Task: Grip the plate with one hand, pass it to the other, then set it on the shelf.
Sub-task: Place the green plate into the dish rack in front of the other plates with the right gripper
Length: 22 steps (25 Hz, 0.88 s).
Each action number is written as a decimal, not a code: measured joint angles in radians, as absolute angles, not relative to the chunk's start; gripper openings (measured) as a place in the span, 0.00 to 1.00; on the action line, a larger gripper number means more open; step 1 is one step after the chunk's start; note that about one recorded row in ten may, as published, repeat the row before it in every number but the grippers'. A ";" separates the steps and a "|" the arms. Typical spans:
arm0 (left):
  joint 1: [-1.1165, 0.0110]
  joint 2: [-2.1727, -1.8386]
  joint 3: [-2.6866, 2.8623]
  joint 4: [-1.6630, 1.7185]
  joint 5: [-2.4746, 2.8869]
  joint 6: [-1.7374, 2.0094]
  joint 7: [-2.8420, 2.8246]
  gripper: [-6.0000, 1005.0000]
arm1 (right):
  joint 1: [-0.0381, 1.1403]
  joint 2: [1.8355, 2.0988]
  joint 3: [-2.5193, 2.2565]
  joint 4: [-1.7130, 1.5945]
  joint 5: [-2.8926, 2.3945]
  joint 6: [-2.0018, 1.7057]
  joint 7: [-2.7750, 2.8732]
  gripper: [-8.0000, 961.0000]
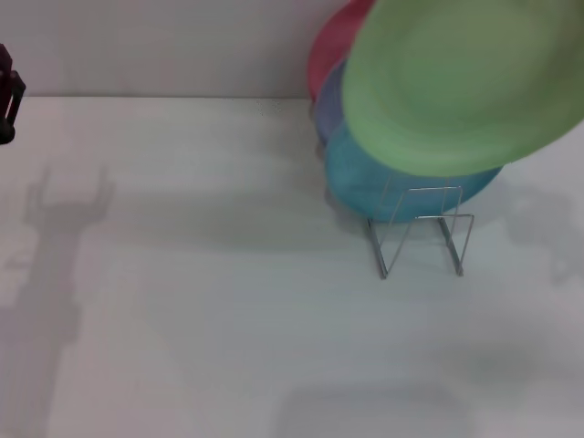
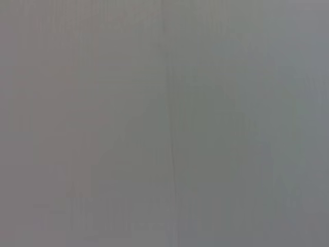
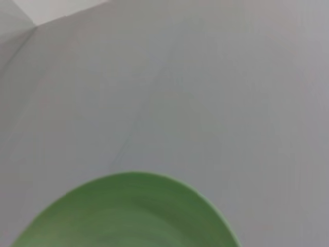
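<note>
The round light green matte plastic plate [image 1: 461,78] hangs high in the head view, close to the camera and tilted, above and in front of the small silver wire rack [image 1: 422,230] on the white table [image 1: 201,301]. Its lower edge overlaps a turquoise-blue plate [image 1: 401,187] standing in the rack, with a lavender plate [image 1: 330,109] and a red one [image 1: 330,46] behind. In the right wrist view the green plate's rim [image 3: 128,211] fills the near edge against a plain grey wall [image 3: 205,92], which suggests the right arm carries it, though its fingers show in no view, so whether they clamp the rim I cannot tell.

The risk I would judge greatest: lowering the plate onto loops already holding others, so it strikes the turquoise plate or tips the light rack (the free front loops look narrow). A slack hold on a smooth rim could also let it swing or slip.

A dark part of the left arm [image 1: 9,96] sits at the far left edge, well apart; its wrist view shows only blank grey.
</note>
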<state>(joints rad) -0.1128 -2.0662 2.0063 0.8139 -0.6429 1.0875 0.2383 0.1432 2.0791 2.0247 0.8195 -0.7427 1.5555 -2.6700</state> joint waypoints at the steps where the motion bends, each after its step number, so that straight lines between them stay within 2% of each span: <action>1: -0.113 -2.066 2.007 0.809 -0.644 1.087 0.237 0.80 | 0.147 2.079 2.036 0.802 -0.744 1.572 -2.698 0.03; 22: -0.112 -2.069 2.043 0.769 -0.649 1.088 0.189 0.80 | 0.240 2.073 2.204 0.603 -0.926 1.581 -2.881 0.03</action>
<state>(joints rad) -0.1116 -2.0692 2.0430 0.7689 -0.6489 1.0877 0.1887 0.2398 2.0731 2.2042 0.6026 -0.9265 1.5811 -2.8814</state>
